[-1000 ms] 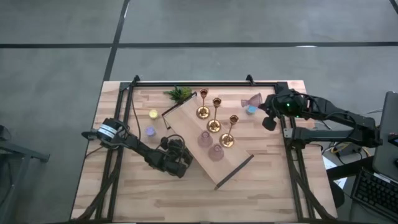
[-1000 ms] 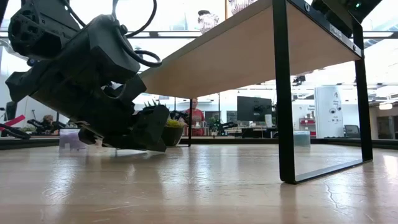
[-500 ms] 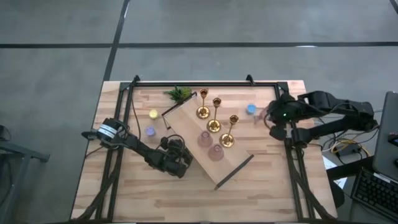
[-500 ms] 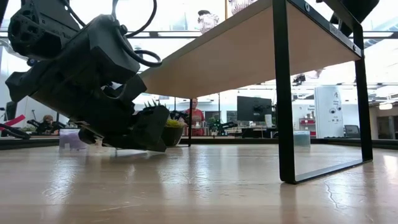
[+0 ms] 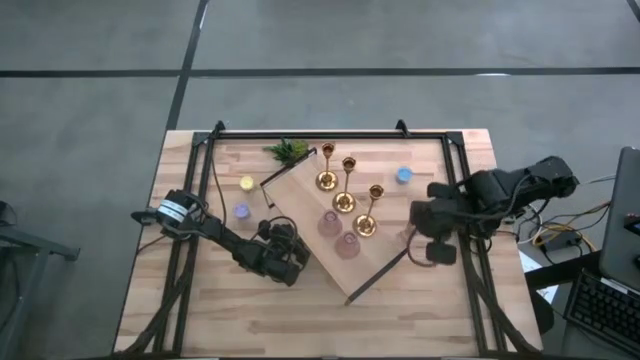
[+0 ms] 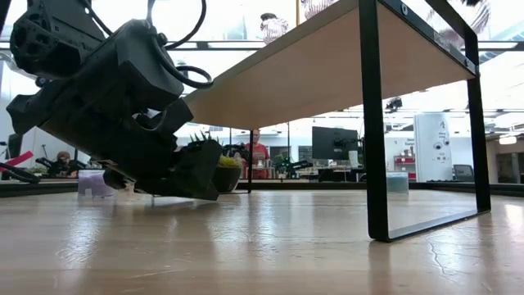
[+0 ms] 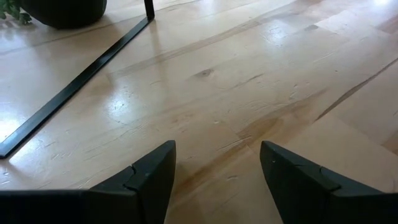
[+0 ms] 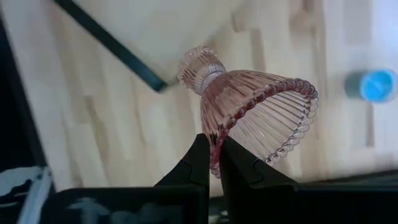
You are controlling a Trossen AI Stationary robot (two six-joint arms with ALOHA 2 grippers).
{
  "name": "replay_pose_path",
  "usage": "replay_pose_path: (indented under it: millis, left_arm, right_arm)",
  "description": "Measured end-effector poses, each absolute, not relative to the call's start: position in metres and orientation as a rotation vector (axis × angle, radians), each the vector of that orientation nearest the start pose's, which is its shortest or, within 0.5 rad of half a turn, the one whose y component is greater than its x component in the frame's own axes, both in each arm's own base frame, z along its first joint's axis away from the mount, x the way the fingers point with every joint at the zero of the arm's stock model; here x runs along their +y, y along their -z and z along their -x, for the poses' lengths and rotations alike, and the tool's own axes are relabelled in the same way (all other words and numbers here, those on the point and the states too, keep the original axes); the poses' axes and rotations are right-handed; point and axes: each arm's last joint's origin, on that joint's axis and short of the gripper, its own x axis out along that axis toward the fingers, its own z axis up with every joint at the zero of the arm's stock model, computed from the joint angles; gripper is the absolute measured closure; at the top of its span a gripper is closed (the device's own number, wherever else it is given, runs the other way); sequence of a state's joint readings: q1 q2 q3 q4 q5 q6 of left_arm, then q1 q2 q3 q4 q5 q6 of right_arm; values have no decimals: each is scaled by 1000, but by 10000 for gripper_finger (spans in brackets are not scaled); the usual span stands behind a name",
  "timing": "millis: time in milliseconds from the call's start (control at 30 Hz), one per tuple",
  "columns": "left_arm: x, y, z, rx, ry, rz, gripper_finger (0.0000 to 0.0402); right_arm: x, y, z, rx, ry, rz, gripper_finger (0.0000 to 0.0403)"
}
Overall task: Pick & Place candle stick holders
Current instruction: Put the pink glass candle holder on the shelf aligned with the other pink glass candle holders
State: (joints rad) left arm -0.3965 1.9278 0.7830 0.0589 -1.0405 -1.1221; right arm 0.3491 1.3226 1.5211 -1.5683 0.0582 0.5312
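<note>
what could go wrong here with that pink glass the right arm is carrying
The right gripper pinches only the thin rim of the ribbed pink glass cup, which hangs tilted; it might slip or crack. Setting it on the raised wooden shelf could bump the slim gold metal candlesticks or the two pink glass cups there.

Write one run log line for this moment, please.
right gripper: shut on rim of ribbed pink glass cup, carried above table | left gripper: open, empty, low over wooden table | three gold metal candlesticks: on raised shelf
</note>
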Motion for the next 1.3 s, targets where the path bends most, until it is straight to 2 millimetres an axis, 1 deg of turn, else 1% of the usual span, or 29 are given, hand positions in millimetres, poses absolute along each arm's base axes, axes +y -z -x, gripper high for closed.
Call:
replay_pose_path:
  millis: [133,300,533,700,967,1300]
  left_arm:
    - [-96,-80,-292,387,-911,302,165]
    - [-96,-80,-292,387,-911,302,165]
    - [-96,-80,-292,386,-912,304,165]
    - [-96,-80,-292,386,-912,305,165]
    - [-96,-80,-292,381,-915,303,165]
    - [-96,-80,-292,376,-918,312,165]
  right_arm:
    - [86,-376,-197,1358,90,-156,392]
    - [106,-377,-203,1350,57,-83,392]
    - [135,-370,-215,1337,-31,160,392]
    - [143,-371,-227,1317,-16,203,392]
    - [152,-373,-241,1300,-15,216,392]
    - [160,-382,-251,1277,-60,206,392]
